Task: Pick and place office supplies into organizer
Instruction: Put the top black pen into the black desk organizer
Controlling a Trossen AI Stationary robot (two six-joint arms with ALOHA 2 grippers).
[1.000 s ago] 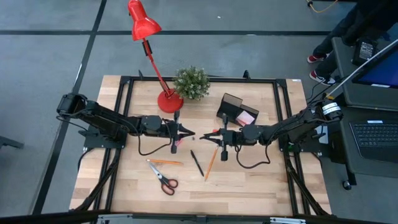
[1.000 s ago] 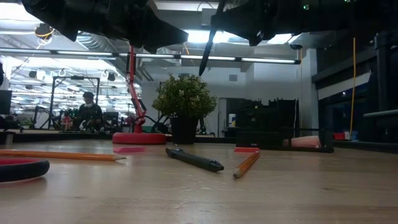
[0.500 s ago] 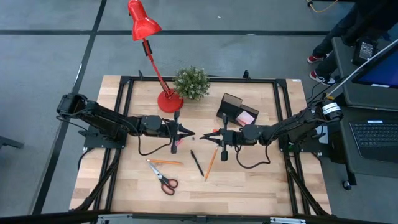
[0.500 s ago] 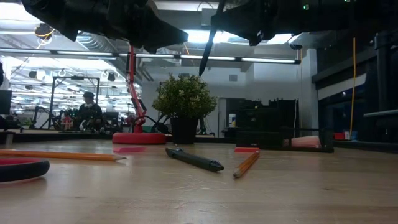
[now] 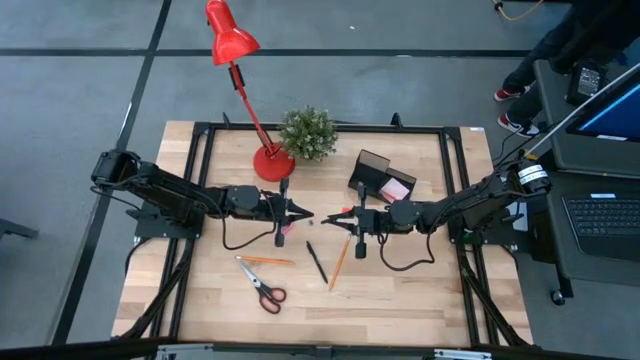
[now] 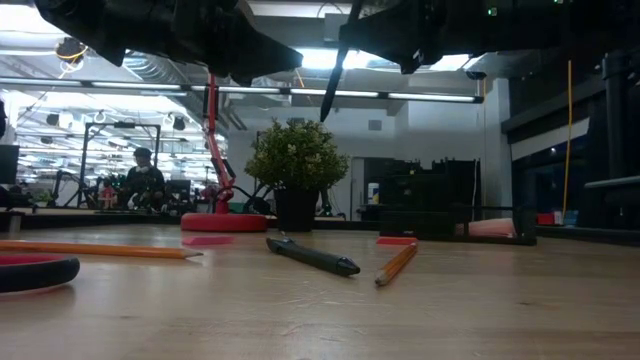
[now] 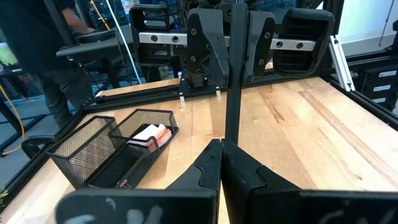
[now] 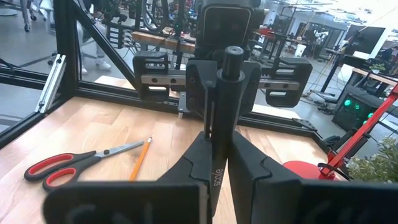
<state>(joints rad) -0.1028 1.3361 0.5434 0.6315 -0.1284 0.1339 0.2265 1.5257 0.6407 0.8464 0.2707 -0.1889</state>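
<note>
My right gripper (image 5: 326, 219) hovers over the table's middle, shut on a thin black pen (image 6: 332, 85). My left gripper (image 5: 308, 216) faces it tip to tip from the table's left, shut and empty, a short gap from the pen. On the table lie another black pen (image 5: 317, 262), two orange pencils (image 5: 339, 262) (image 5: 266, 260) and red-handled scissors (image 5: 263, 285). The black mesh organizer (image 5: 376, 176) stands toward the far right, with a pink sticky pad (image 5: 396, 188) in it. My right gripper pinches the black pen's shaft (image 8: 219, 118) between its two fingers (image 8: 189, 165). The fingers come level from the table's right and lie across the pen. The pen is lifted clear, near upright. Its upper end (image 8: 233, 55) leans back toward the wrist, and its lower end (image 6: 323, 117) hangs below.
The red lamp's base (image 5: 272, 162) and the green potted plant (image 5: 307, 133) stand at the far side, left of the organizer. A small red piece (image 5: 285, 228) lies under my left gripper. A black frame borders the table. People stand in the room beyond.
</note>
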